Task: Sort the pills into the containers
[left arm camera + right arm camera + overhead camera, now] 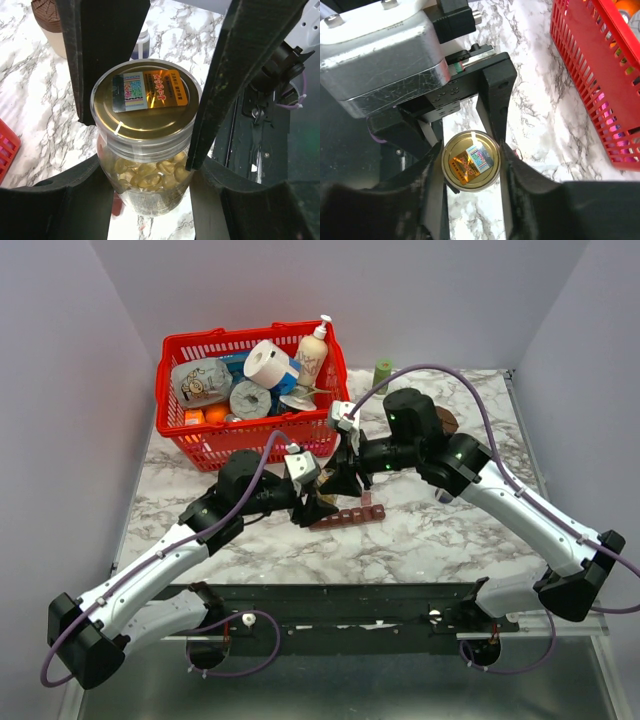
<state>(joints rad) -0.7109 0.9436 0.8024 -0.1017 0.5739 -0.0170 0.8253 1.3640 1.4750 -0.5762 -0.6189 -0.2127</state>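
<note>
Left pincer (142, 131) tight on bottle (146, 95); right pincer (471, 151), state unclear; containers (348, 516) roughly left-to-right.

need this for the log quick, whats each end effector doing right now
left end effector: closed on the bottle
right end effector: closed on the bottle's sealed top, it seems

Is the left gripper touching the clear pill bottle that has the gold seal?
Touching. The left wrist view shows it: both fingers of the left gripper press against opposite sides of the clear pill bottle, with no gap visible.
</note>
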